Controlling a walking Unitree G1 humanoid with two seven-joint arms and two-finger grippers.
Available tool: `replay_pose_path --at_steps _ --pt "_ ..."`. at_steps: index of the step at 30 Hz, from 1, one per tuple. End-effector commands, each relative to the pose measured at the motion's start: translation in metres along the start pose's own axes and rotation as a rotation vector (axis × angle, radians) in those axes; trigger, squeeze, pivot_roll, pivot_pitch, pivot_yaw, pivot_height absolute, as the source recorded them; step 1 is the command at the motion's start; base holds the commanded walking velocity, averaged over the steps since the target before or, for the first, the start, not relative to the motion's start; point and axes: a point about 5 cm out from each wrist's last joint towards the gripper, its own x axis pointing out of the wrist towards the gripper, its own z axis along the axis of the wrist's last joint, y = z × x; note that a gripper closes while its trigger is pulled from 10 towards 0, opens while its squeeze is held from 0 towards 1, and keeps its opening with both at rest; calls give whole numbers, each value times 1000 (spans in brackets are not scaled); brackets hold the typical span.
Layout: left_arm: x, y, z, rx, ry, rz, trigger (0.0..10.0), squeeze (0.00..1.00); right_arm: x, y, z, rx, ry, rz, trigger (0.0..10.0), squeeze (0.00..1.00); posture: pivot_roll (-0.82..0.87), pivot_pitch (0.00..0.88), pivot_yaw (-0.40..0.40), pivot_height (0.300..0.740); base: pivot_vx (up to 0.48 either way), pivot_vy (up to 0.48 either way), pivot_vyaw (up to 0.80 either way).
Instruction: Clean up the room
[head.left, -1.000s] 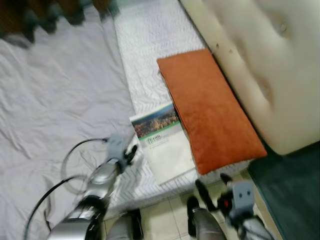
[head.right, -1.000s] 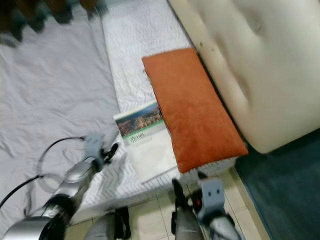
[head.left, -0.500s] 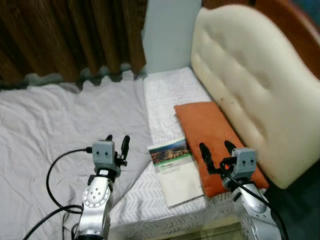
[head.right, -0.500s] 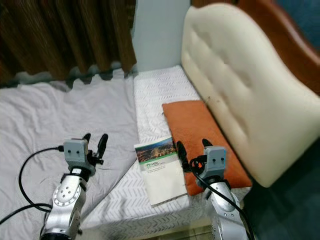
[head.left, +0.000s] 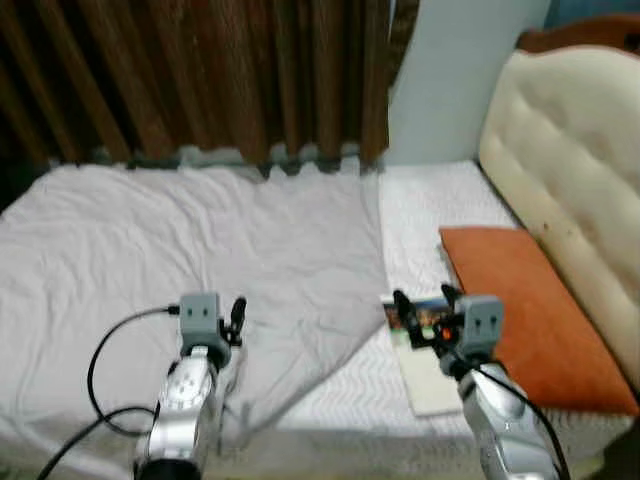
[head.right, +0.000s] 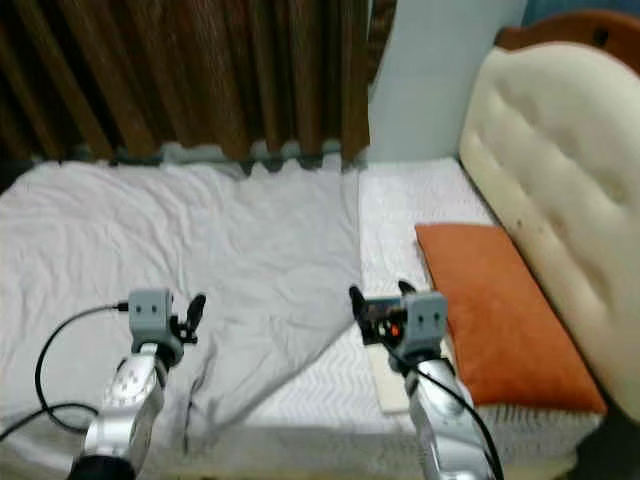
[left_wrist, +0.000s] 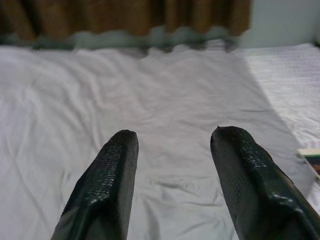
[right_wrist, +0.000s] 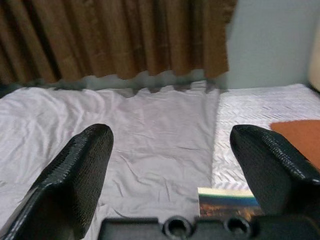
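Both arms are raised over the near edge of the bed. The left gripper (head.left: 236, 318) hangs above the grey sheet (head.left: 200, 250) on the left; its fingers (left_wrist: 107, 175) stand moderately apart and hold nothing. The right gripper (head.left: 420, 305) hangs right of centre, its jaws spread wide and empty, directly over the booklet (right_wrist: 227, 202), which lies flat on the bare white mattress (head.left: 440, 200) just beside the sheet's slanted edge. The booklet is partly hidden behind the right gripper. Touching or nearly touching it on the right lies the orange pillow (head.left: 530, 310), running along the cream headboard (head.left: 575, 160). Beyond the bed hang brown curtains (head.left: 200, 75), with a pale wall (head.left: 460, 70) at far right. The step in hand is judged to be picking up the booklet. A flat, thin item on soft bedding gives little edge to grip: lower the right gripper to the free left edge, away from the pillow, press one finger into the mattress to get under the cover, and close slowly. Avoid pinching the sheet.
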Motion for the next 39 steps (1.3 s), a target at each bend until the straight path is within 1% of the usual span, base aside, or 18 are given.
replay_pose_path --at_steps 1,2,4,6,9,11,14,16,18,21,23,27,30,39 --pt "1 -9 2 20 -10 -66 10000 0 -5 -4 -6 -15 19 -12 10000 0 -61 0 52 740 0 480 0" --pt "1 -9 2 20 -10 -66 10000 0 -5 -4 -6 -15 19 -12 10000 0 -61 0 52 740 0 480 0" --pt "0 -10 3 30 -14 -103 10000 0 -8 -4 -8 -20 25 -14 10000 0 -60 0 53 740 0 480 0" --pt "-1 -9 6 20 -29 -118 10000 0 -11 -4 -12 -28 36 -16 10000 0 -61 0 55 740 0 480 0" --pt "-2 -10 7 9 -39 -118 10000 0 -13 -4 -14 -30 41 -17 10000 0 -60 0 53 740 0 480 0" --pt "-2 -10 4 -2 -25 -78 10000 0 -13 -4 -16 -36 52 -6 10000 0 -61 0 51 740 0 480 0" --pt "-2 -10 1 39 -7 -23 10000 0 -13 -4 -16 -37 56 3 10000 0 -62 0 50 740 0 246 0" --pt "-1 -14 0 4 -8 -23 10000 0 -11 -4 -17 -36 59 14 10000 0 -62 0 47 740 0 0 0" --pt "-1 -18 5 -8 -29 -33 10000 0 -9 -3 -17 -42 69 31 10000 0 -61 0 45 740 0 0 0" --pt "0 -22 9 -15 -48 -49 10000 0 -7 -5 -17 -39 75 33 10000 0 -60 0 43 740 437 0 0" --pt "0 -21 6 -8 -33 -39 10000 0 -6 -7 -20 -35 97 38 10000 0 -59 0 40 740 471 0 0" --pt "0 -21 4 5 -21 -32 10000 0 -6 -9 -21 -37 103 40 10000 0 -60 0 39 740 472 0 0" --pt "1 -25 5 20 -20 -48 10000 0 -8 -13 -23 -31 114 27 10000 0 -62 0 42 740 472 0 654" --pt "1 -30 3 15 -5 -73 10000 0 -10 -15 -27 -34 124 19 10000 0 -74 0 47 740 472 0 535"
